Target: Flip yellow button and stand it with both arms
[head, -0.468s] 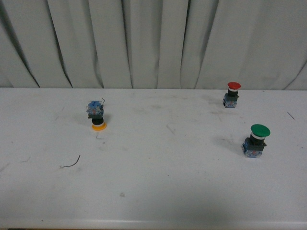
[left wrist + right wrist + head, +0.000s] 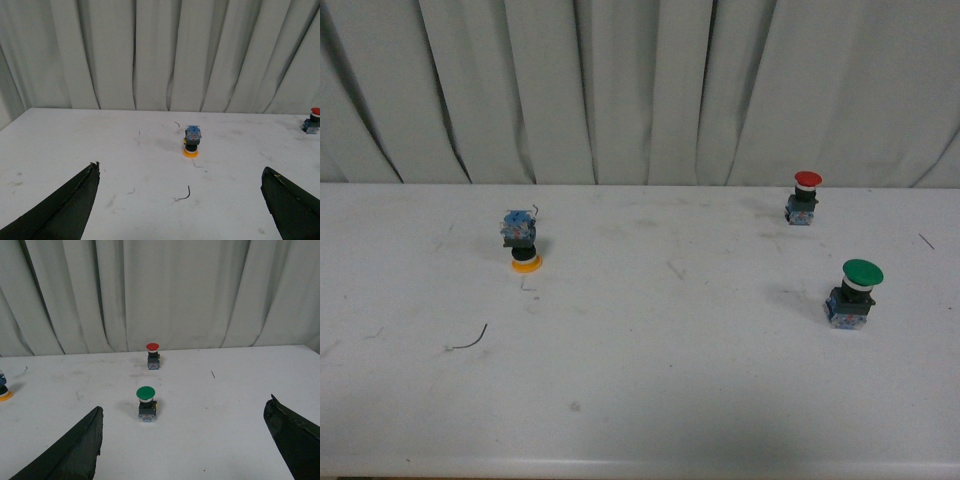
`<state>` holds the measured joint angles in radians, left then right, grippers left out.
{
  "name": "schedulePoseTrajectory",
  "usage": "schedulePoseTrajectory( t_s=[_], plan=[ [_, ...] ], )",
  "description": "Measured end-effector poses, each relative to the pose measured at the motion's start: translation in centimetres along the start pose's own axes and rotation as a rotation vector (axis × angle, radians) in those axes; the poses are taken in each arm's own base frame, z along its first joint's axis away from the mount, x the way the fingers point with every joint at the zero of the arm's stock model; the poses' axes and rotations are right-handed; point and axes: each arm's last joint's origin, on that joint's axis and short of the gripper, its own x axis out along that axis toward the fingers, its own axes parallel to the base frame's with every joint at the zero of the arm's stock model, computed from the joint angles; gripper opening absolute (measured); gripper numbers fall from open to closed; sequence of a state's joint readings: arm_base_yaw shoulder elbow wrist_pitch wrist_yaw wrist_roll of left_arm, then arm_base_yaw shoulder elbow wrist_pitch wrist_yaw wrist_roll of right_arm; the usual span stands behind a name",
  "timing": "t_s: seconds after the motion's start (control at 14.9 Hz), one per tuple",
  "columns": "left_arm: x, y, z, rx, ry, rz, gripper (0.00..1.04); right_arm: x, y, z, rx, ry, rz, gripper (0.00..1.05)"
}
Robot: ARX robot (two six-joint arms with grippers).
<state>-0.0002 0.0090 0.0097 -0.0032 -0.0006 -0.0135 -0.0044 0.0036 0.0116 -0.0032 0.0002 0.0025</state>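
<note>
Standing cap-down on the left part of the white worktop [image 2: 670,390], the yellow button [image 2: 523,245] rests on its yellow-orange cap, with the black collar above that and the blue-grey block base on top. It stands alone, touching nothing else. A short, thin curl of dark wire [image 2: 470,340] lies on the worktop nearer the robot than the button, and apart from it. Over on the right side stand two other buttons, both cap-up: the red button [image 2: 805,197] further back near the pale curtain [image 2: 620,90], and the green button [image 2: 855,293] nearer the front. The left wrist view shows the left fingers [image 2: 67,207] as two dark, pointed shapes spread wide apart, with the yellow button well beyond them and roughly centred in the gap. The right wrist view shows the right fingers [image 2: 75,450] spread just as wide, with the green button and the red button lined up beyond the gap and the yellow button only half showing at the edge of that picture.
</note>
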Motion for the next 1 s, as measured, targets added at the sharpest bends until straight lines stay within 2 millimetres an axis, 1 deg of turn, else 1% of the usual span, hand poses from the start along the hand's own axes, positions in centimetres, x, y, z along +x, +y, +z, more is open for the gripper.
schedulePoseTrajectory(
  t_s=[1.0],
  plan=[
    [0.00, 0.00, -0.04, 0.000, 0.005, 0.004, 0.98, 0.00, 0.00, 0.00, 0.000, 0.000, 0.000, 0.98]
  ],
)
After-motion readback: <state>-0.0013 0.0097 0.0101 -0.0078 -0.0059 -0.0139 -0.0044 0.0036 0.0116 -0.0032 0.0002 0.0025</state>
